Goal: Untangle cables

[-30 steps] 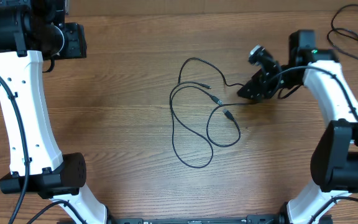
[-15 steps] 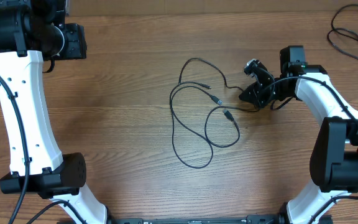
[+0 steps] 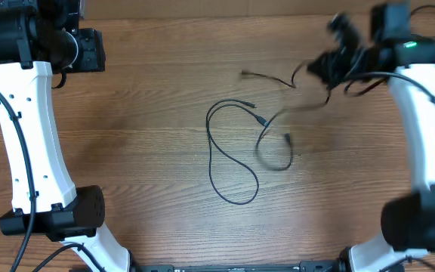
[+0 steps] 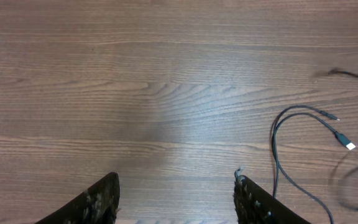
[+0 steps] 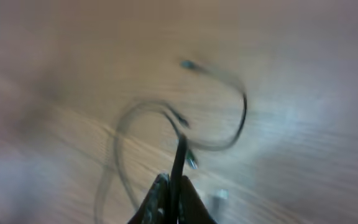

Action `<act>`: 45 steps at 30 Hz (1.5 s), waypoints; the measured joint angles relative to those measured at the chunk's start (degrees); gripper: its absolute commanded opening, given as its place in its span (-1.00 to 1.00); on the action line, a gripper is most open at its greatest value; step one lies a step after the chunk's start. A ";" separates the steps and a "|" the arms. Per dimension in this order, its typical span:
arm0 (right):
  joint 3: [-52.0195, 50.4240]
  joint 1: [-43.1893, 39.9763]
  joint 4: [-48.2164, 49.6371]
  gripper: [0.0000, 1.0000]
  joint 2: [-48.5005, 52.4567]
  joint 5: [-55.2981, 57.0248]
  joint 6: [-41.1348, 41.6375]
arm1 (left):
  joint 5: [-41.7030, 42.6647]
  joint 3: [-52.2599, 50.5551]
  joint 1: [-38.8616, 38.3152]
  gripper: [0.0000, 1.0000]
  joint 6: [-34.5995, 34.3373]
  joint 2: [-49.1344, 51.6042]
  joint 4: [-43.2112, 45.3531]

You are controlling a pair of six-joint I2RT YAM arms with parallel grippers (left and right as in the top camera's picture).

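Note:
Thin black cables lie on the wooden table. One cable (image 3: 210, 155) rests in a long loop at the centre, and in the left wrist view that cable (image 4: 275, 146) shows at the right. My right gripper (image 3: 329, 66), blurred, is raised at the back right and shut on a second cable (image 3: 266, 77), whose strands trail left and down from it. In the right wrist view the right gripper (image 5: 171, 194) pinches this cable (image 5: 179, 155) between its fingertips. My left gripper (image 4: 176, 186) stands open over bare wood with nothing between its fingers.
The left arm's white link (image 3: 29, 136) runs down the table's left side to its base (image 3: 59, 215). The right arm's base (image 3: 418, 223) sits at the front right. Wood (image 3: 142, 151) shows between the left arm and the cables.
The right gripper shut on a cable near the centre right, then rose toward the back right, dragging that cable's strands off the pile. The left arm has not moved.

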 measured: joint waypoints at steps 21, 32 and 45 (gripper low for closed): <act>38.97 -15.89 0.68 -0.92 -5.75 16.37 6.16 | 0.00 0.00 0.00 0.19 0.00 0.00 0.02; 38.77 -28.81 12.98 -0.93 -5.03 19.45 -3.58 | 0.02 0.00 0.00 0.16 0.00 0.00 -0.04; 38.88 -37.75 14.19 -0.92 8.96 21.94 -8.44 | 0.02 0.00 0.00 0.19 -0.02 0.00 -0.33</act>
